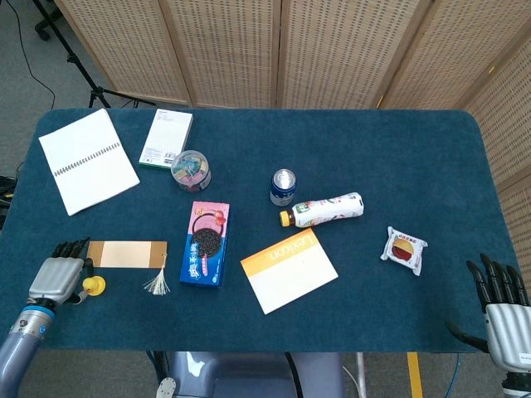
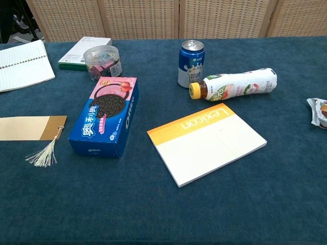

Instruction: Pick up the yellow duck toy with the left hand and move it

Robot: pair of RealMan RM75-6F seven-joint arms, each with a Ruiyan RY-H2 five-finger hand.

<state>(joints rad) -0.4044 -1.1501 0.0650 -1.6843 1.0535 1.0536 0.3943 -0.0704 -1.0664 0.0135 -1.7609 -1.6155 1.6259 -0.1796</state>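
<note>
From the head camera I see my left hand (image 1: 56, 279) low at the front-left corner of the dark blue cloth-covered table (image 1: 398, 149), its silver back turned up and its dark fingers (image 1: 66, 249) pointing away from me toward the near end of the tan card bookmark with a cream tassel (image 1: 126, 254). The small yellow duck toy (image 1: 94, 286) sits right at the thumb side of that hand, touching or almost touching it; I cannot tell from this angle whether the fingers actually grip it or only rest beside it. The forearm runs down and off the lower-left edge of the frame.

My right hand (image 1: 500, 308) hangs past the front-right corner of the table, dark fingers spread and pointing upward, thumb out to the side, nothing in it.

The chest camera shows neither hand and not the duck.

Further along the table, the blue and pink Oreo cookie box (image 2: 107, 115) lies flat just right of the bookmark's tassel. The white and orange Lexicon notepad (image 2: 207, 142) lies beside it. A blue and white drinks can (image 2: 191, 63) stands upright behind the pad, with a white plastic bottle with a yellow cap (image 2: 232, 84) on its side just next to it.
</note>
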